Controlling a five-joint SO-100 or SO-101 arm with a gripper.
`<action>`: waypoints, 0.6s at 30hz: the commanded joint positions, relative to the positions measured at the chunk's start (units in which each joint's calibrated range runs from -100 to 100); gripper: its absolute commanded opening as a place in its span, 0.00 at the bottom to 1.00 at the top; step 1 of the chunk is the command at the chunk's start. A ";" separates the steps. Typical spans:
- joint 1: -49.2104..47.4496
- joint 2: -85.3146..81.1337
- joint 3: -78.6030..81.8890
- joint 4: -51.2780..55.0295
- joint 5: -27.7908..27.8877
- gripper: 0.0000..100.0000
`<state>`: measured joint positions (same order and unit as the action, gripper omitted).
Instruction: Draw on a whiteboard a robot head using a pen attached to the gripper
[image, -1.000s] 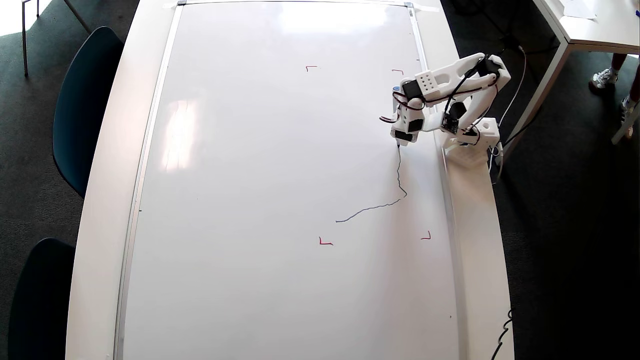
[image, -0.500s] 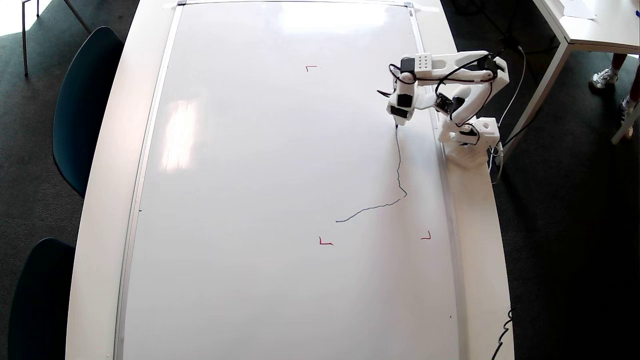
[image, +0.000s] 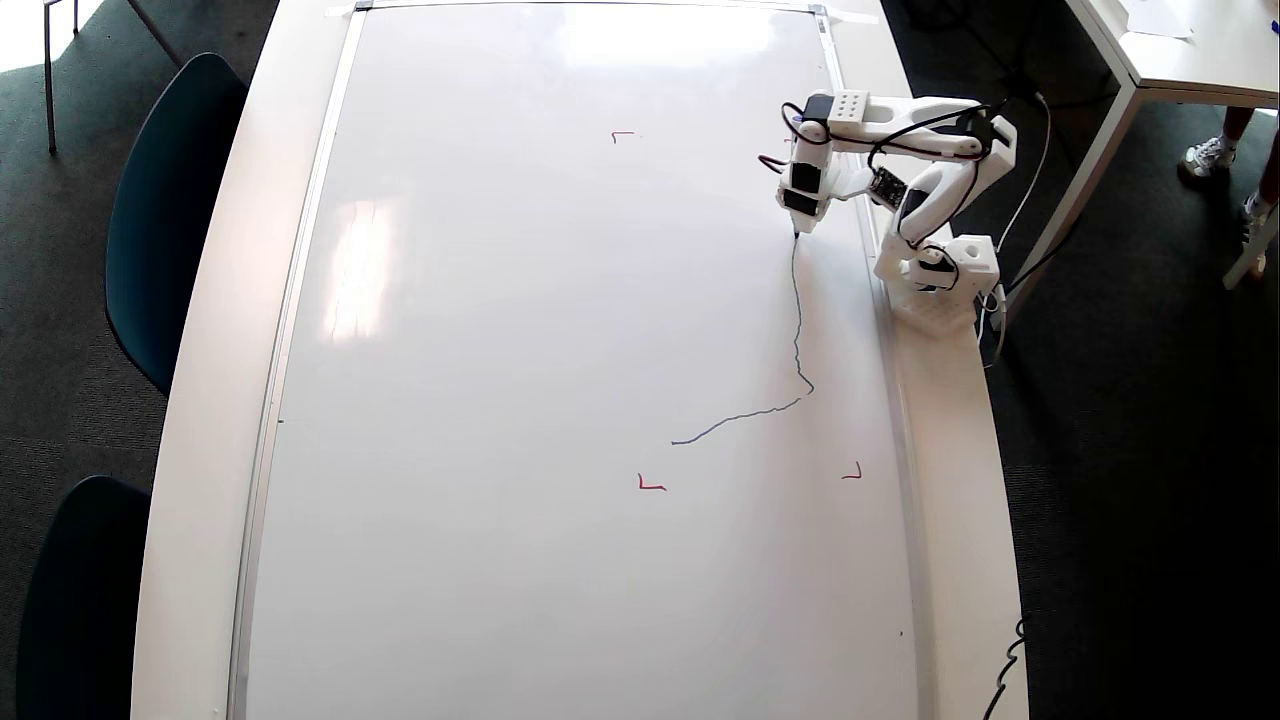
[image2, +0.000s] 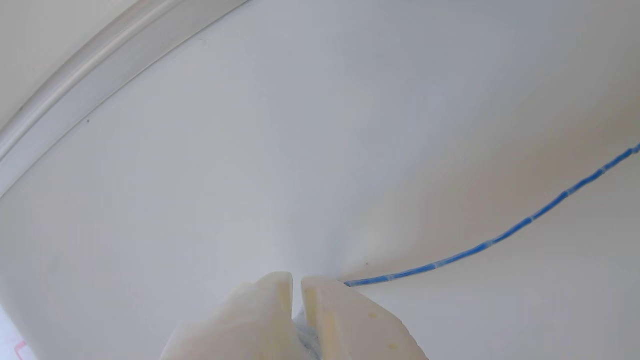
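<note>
Where the thin blue line (image: 797, 330) ends on the glossy white whiteboard (image: 520, 330), the slim pen's dark tip (image: 796, 236) touches down directly beneath the white plastic end effector (image2: 296, 290), whose fingers sit nearly closed, apparently clamping it.

— Where was the small white plastic gripper (image: 797, 222)?
— Over the glossy white silver-framed whiteboard (image: 520, 330), near its right frame.
— And the thin blue line (image: 797, 330)?
— It began at the dark pen tip (image: 796, 236) below the fingers, ran down, then bent left.
</note>
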<state>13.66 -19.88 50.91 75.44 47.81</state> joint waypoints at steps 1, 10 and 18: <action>-0.17 0.03 -1.86 -3.76 0.31 0.01; -2.75 6.10 -6.13 -9.15 0.05 0.01; -4.45 18.41 -20.57 -9.15 -0.06 0.01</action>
<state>10.13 -6.07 36.57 67.65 47.81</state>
